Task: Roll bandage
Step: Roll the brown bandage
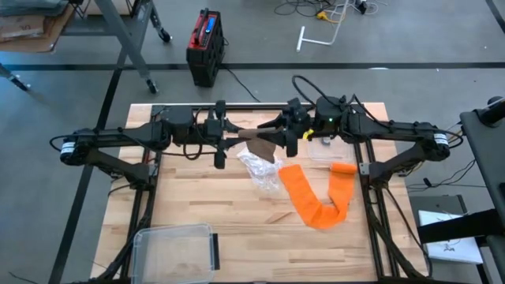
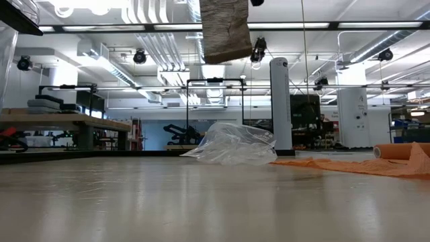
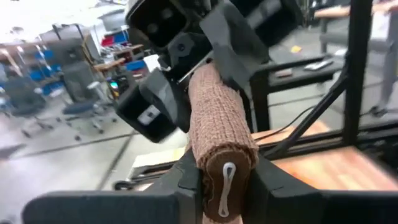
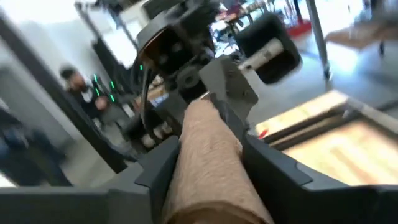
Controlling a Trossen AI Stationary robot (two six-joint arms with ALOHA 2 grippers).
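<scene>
A brown bandage roll [image 3: 217,118] is held level, high above the table, between my two grippers, which face each other. Its loose tail [image 2: 225,30] hangs down below the roll and shows as a brown flap [image 1: 260,148] in the high view. My left gripper [image 3: 225,180] is shut on the roll's end that bears a metal clip. My right gripper [image 4: 211,162] stands open, its fingers close on either side of the roll's other end. Both grippers, left [image 1: 239,142] and right [image 1: 278,132], are over the table's far middle. My left gripper pinches the roll's clip end [image 3: 211,163] between its two fingers, which lie level along the roll. The roll is lifted clear, its tail hanging slack. My right gripper's fingers [image 4: 163,163] flank the far end; I cannot tell whether they touch it.
A crumpled clear plastic bag [image 1: 260,170] lies on the table under the grippers. An orange bandage [image 1: 316,201], partly unrolled, lies to its right with its rolled end [image 1: 342,168]. A clear lidded container [image 1: 175,248] stands at the near left edge.
</scene>
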